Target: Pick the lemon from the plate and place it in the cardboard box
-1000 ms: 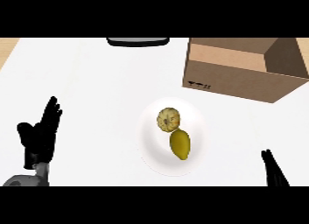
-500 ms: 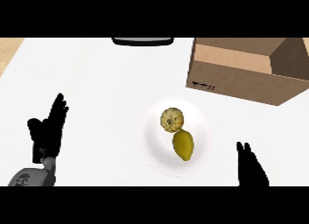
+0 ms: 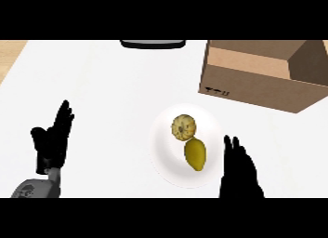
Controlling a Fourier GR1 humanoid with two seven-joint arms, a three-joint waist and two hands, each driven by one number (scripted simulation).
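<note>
A yellow lemon [image 3: 196, 154] lies on the white plate [image 3: 167, 158], on its lower right part, just below a small round striped gourd. My right hand [image 3: 239, 171] stands just right of the lemon with its fingers straight and pointing up, close to the plate's right rim, holding nothing. The open cardboard box [image 3: 265, 74] sits at the upper right of the counter. My left hand [image 3: 53, 142] rests open at the lower left, fingers up.
A dark object [image 3: 153, 43] lies at the counter's far edge, top centre. The white counter spreads between the left hand and the plate. A wooden strip shows along the far left edge.
My right hand has risen from the lower right edge and moved left toward the plate, now beside the lemon. The left hand is still.
</note>
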